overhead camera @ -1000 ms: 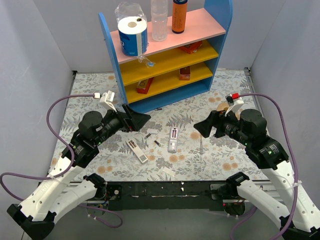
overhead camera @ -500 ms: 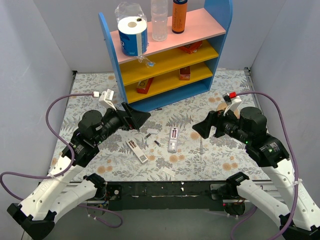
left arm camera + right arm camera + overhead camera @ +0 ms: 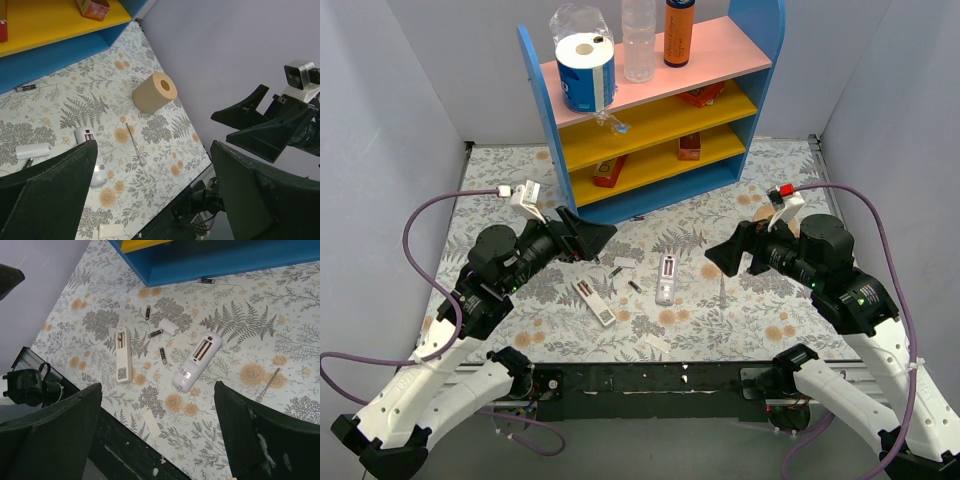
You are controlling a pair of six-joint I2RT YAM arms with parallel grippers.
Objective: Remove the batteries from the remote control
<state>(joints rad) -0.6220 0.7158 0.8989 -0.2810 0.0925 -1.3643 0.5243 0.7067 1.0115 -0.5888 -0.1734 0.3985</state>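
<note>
4 tiny dark batteries (image 3: 155, 333) — slim cylinders

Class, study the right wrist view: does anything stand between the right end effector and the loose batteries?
Nothing visible does. The batteries lie uncovered, all but one between the flat remote and the rounded remote; the open right end effector hovers apart from them.

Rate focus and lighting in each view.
Top external: evenly lit, sharp, no glare on the table. Left wrist: table crisp, left tool dark and slightly soft up close. Right wrist: batteries and white remote sharp; right tool edges blurred.
</note>
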